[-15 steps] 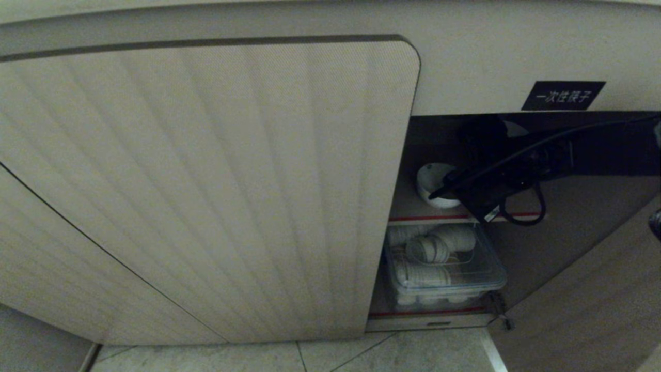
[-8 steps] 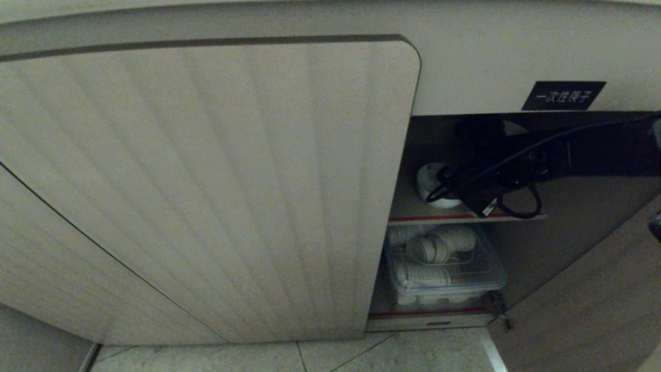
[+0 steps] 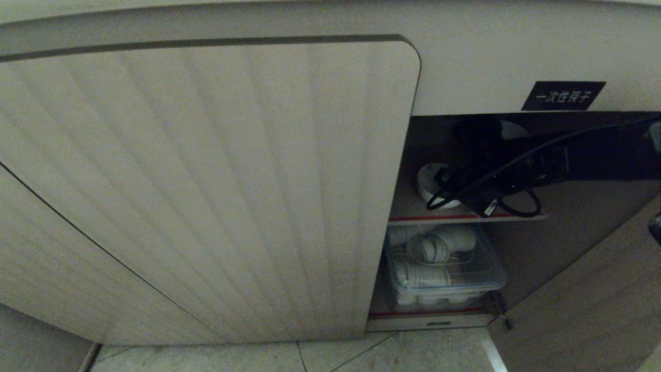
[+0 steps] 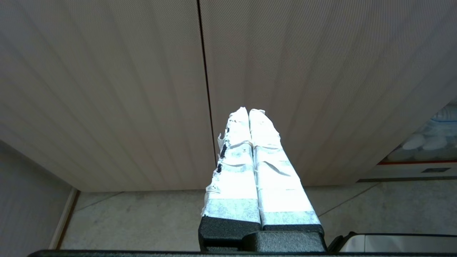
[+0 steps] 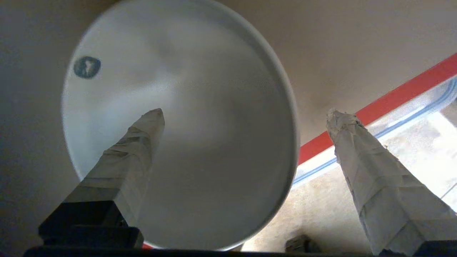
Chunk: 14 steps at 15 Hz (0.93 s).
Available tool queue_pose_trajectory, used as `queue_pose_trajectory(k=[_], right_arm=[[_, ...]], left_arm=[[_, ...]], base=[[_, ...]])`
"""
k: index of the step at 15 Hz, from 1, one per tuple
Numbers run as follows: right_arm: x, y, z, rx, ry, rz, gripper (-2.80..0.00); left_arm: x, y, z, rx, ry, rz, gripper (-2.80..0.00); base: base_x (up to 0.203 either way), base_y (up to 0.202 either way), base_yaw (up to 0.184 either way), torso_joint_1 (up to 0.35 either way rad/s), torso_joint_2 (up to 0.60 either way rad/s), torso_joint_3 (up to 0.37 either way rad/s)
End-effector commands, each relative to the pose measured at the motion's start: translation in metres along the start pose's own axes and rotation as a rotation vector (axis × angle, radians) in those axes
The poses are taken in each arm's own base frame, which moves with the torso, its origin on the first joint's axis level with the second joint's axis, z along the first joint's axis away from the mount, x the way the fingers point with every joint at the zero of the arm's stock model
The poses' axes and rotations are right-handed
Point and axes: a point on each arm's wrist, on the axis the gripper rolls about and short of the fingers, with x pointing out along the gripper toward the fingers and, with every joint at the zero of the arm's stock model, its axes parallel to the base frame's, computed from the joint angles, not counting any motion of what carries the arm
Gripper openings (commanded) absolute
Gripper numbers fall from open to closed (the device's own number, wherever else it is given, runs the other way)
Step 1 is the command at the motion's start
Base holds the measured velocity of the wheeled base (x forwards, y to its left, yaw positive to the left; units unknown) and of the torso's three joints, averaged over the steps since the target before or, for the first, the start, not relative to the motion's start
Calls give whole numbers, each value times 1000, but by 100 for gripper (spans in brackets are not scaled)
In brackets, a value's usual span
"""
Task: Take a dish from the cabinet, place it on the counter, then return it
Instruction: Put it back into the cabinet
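Observation:
The dish point(image 3: 426, 178), a small white bowl, sits on the upper red-edged shelf point(image 3: 423, 218) of the cabinet point(image 3: 563, 95), half hidden by my right hand. My right gripper point(image 3: 445, 187) reaches into the opening and is open. In the right wrist view the dish point(image 5: 200, 107) fills the space by the right gripper point(image 5: 245, 114). One taped finger point(image 5: 142, 142) lies over the bowl's inside, and the other finger point(image 5: 360, 157) stands well clear outside the rim. My left gripper point(image 4: 249, 111) is shut and empty, parked low before the ribbed door. The counter is out of view.
A clear plastic bin point(image 3: 480, 274) with stacks of white bowls fills the lower shelf. The closed ribbed door point(image 3: 206, 181) is to the left of the opening, the swung-open door point(image 3: 594, 299) to its right. A black cable loop point(image 3: 519, 209) hangs under my right wrist. Floor tiles point(image 3: 361, 356) lie below.
My right hand has rolled and shifted a little over the dish, covering more of it. The dish stays on the upper shelf. The left arm has not moved.

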Motion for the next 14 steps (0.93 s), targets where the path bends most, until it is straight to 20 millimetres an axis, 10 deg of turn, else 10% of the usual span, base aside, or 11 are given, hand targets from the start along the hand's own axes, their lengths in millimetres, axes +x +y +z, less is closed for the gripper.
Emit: queue_pose_trajectory(k=[1, 14], right_arm=[[-1, -3, -2, -26, -11, 9, 0], [1, -7, -9, -156, -81, 16, 0]], left_arm=[[0, 0, 0, 0, 0, -1, -280], [0, 0, 0, 0, 0, -1, -280]], base=[[0, 0, 0, 0, 0, 0], [0, 0, 0, 0, 0, 0]])
